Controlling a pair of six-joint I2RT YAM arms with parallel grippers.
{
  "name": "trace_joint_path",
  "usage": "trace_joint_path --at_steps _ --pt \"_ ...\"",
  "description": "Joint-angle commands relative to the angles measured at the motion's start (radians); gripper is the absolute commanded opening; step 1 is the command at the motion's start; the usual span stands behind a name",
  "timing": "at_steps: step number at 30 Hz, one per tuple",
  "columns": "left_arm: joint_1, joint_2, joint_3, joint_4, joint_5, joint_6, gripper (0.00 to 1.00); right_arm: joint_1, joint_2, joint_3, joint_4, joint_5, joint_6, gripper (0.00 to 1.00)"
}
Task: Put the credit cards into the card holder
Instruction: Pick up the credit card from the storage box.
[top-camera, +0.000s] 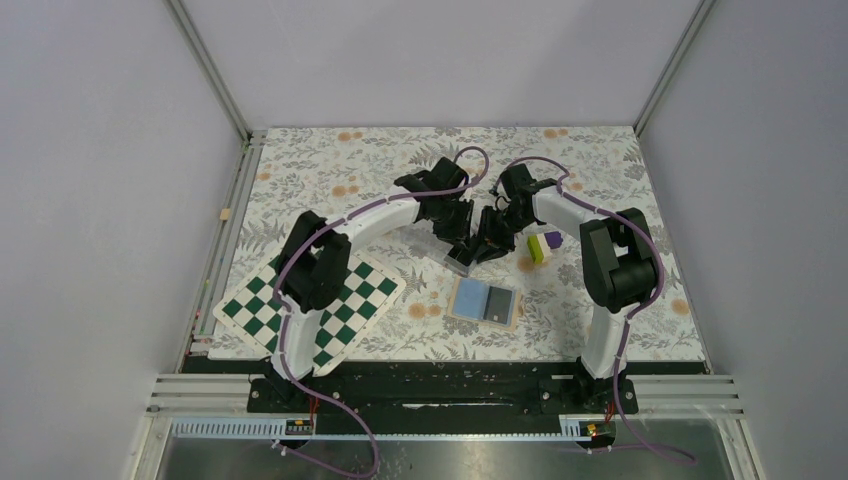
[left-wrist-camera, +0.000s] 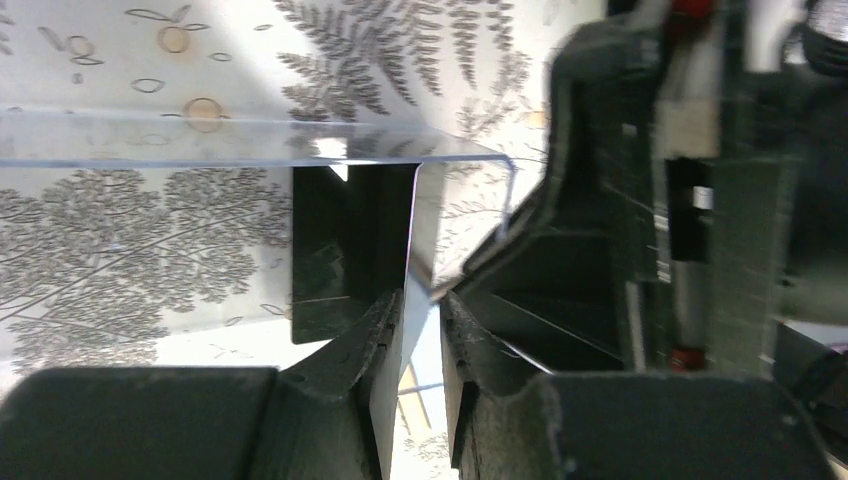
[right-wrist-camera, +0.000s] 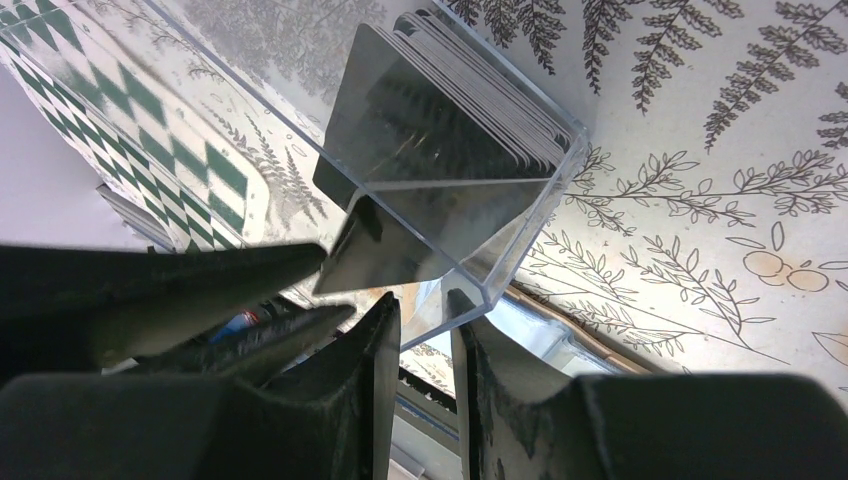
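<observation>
The tan card holder (top-camera: 468, 298) lies open near the table's front, blue lining up, with one dark credit card (top-camera: 497, 303) on its right half. Both grippers meet just behind it at a clear plastic box (top-camera: 460, 258). In the right wrist view the box (right-wrist-camera: 500, 215) holds a stack of several grey cards (right-wrist-camera: 450, 110). My right gripper (right-wrist-camera: 420, 300) pinches the box's near wall at a corner. My left gripper (left-wrist-camera: 422, 300) is nearly closed on a thin flat sheet. In the right wrist view its fingers (right-wrist-camera: 250, 265) flank one card (right-wrist-camera: 375, 255) sticking out of the box.
A purple and yellow-green block (top-camera: 540, 246) lies right of the grippers. A green-and-white chequered board (top-camera: 300, 305) lies front left under the left arm. The right arm (left-wrist-camera: 700, 200) fills the right of the left wrist view. Grey walls enclose the table.
</observation>
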Motion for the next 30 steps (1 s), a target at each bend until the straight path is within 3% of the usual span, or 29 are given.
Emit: trace_joint_path --at_steps 1,12,16,19,30 --pt "-0.003 -0.067 -0.014 0.057 0.119 -0.021 0.20 0.010 -0.007 -0.005 0.009 -0.004 -0.010 0.31" --pt "0.004 -0.049 -0.047 0.062 0.120 -0.022 0.20 0.009 -0.048 -0.004 -0.012 0.013 -0.017 0.31" --pt "0.005 -0.040 -0.052 0.075 0.127 -0.031 0.17 0.009 -0.067 0.004 -0.023 0.015 -0.019 0.31" --pt "0.005 -0.033 -0.050 0.076 0.127 -0.032 0.08 0.009 -0.071 0.008 -0.027 0.018 -0.020 0.31" --pt "0.005 0.004 -0.015 0.002 0.064 0.000 0.00 0.009 -0.112 0.021 -0.042 0.030 -0.025 0.32"
